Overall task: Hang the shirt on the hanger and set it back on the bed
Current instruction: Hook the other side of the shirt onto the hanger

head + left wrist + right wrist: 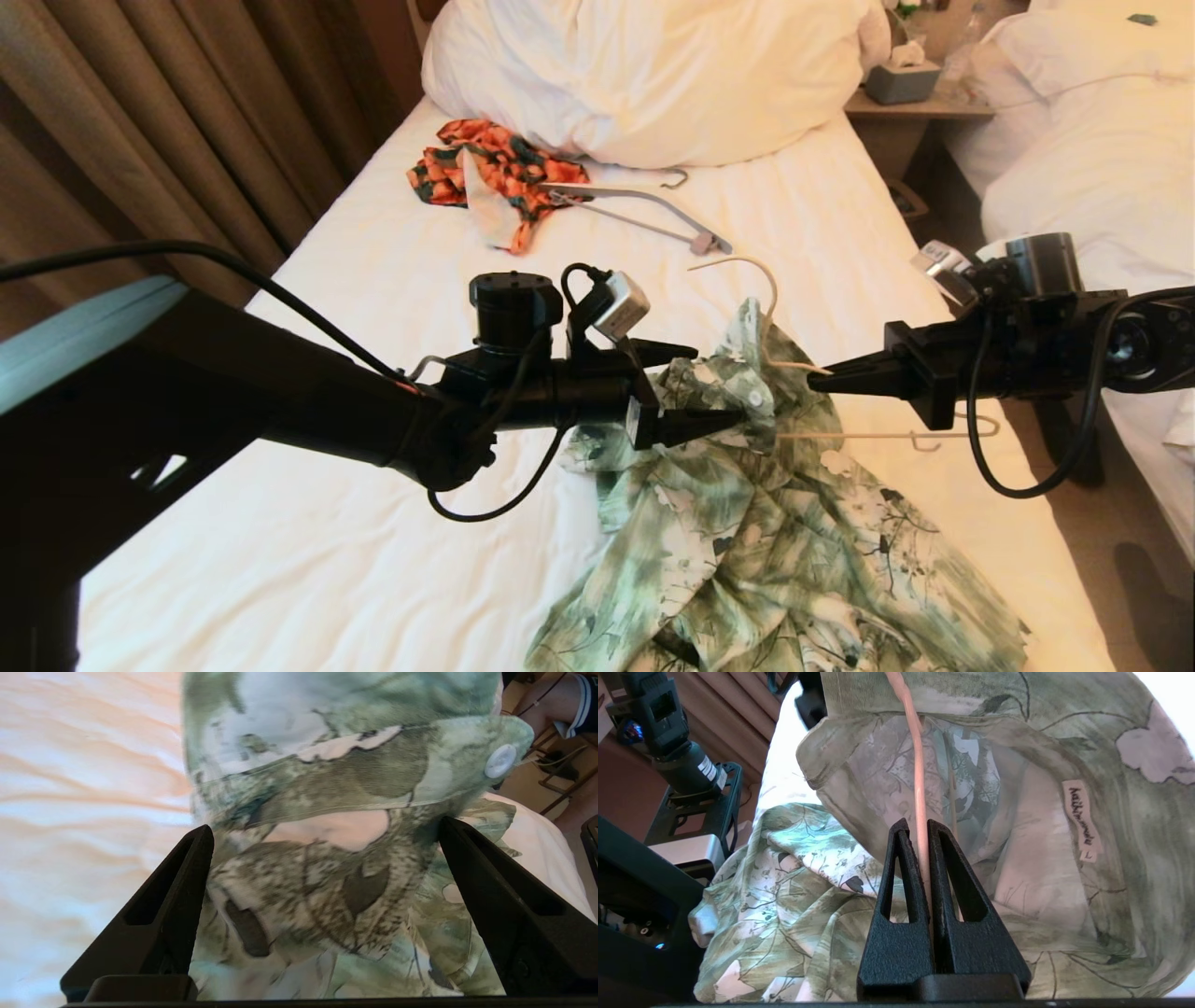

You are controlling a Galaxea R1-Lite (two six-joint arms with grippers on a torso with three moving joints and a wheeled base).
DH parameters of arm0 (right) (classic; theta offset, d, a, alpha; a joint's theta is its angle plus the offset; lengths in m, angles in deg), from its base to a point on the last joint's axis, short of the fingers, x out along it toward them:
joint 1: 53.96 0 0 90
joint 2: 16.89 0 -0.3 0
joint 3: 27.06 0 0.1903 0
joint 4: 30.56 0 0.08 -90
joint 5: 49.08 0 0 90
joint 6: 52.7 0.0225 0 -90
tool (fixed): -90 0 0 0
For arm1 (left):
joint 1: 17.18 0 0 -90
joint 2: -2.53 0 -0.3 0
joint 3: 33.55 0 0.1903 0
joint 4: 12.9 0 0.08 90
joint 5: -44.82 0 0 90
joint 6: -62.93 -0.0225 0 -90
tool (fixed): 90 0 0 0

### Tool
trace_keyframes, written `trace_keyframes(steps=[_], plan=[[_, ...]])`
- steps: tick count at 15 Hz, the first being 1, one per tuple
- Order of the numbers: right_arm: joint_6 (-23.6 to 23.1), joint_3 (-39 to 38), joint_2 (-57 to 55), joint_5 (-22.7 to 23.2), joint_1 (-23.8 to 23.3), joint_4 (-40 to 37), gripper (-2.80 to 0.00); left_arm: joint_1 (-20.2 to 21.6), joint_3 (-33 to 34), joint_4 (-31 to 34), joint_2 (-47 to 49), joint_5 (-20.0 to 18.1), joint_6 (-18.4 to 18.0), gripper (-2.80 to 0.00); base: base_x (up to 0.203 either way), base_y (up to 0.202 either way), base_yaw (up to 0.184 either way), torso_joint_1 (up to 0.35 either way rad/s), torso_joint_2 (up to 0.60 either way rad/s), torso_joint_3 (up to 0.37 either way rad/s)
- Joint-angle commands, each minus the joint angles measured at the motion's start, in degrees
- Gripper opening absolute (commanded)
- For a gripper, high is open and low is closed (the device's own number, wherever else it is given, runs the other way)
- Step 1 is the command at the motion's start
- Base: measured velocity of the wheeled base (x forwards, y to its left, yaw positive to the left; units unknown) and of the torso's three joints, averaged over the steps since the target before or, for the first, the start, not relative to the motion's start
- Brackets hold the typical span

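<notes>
The green-and-white leaf-print shirt (pixel 747 532) lies crumpled on the bed (pixel 373 308), its upper part lifted onto the cream hanger (pixel 868 435). My right gripper (pixel 812 376) is shut on one thin arm of the hanger (pixel 920 788), which runs into the shirt (pixel 1041 835) beside the neck label. My left gripper (pixel 719 385) is open at the raised front edge with the white button. In the left wrist view the left gripper (pixel 324 826) has its jaws wide apart with bunched shirt (pixel 327 882) cloth between them. The hook sticks out above the cloth.
An orange-and-dark-green garment (pixel 495 173) and a grey hanger (pixel 644 210) lie near the big white pillow (pixel 653 75). A nightstand (pixel 920 107) with a tissue box and a second bed (pixel 1102 159) are on the right. Brown curtains (pixel 187 121) hang left.
</notes>
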Motion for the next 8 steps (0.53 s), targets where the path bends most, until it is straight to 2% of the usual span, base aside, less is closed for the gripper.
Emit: trace_keyframes(steps=[1, 8], plan=[[-0.2, 0.0, -0.2, 0.4, 0.1, 0.0, -2.80, -1.6, -0.3, -0.2, 0.8, 0.6, -0.1, 0.00, 0.000, 0.000, 0.000, 0.000, 0.00, 0.000], [-0.1, 0.0, -0.8, 0.4, 0.6, 0.0, -2.80, -4.3, -3.4, -0.2, 1.6, 4.5, 0.3, 0.00, 0.000, 0.000, 0.000, 0.000, 0.00, 0.000]])
